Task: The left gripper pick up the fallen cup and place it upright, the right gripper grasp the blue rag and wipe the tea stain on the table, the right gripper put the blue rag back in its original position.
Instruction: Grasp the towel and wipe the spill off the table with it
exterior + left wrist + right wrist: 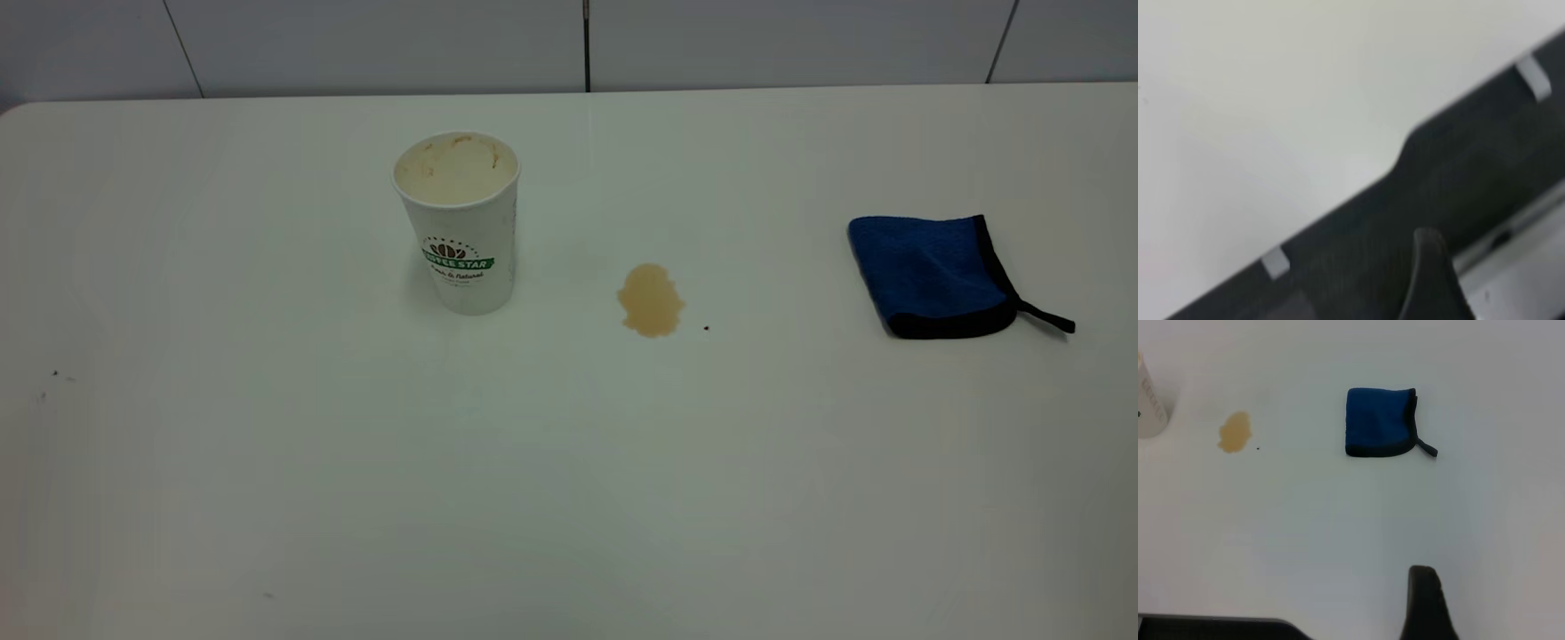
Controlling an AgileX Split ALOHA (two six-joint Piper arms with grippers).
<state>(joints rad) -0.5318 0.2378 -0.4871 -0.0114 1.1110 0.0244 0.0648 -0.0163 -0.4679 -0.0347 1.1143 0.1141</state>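
The cup (460, 222) stands upright on the table (569, 498), left of centre, its mouth stained brown inside. The tea stain (650, 300) is a light-brown blotch to the cup's right. Folded flat at the far right lies the blue rag (933, 276), its black loop tail pointing right. Neither gripper shows in the exterior view. In the right wrist view a black part of my right gripper (1426, 603) hangs well short of the blue rag (1379, 422), with the tea stain (1235, 431) and the cup's side (1150, 400) beyond. My left gripper (1429, 277) hangs over the table's edge (1338, 207), away from everything.
A tiny dark speck (706, 328) lies just right of the stain. A few faint specks (55, 374) mark the left side of the table. A tiled wall (587, 40) runs behind the table's far edge.
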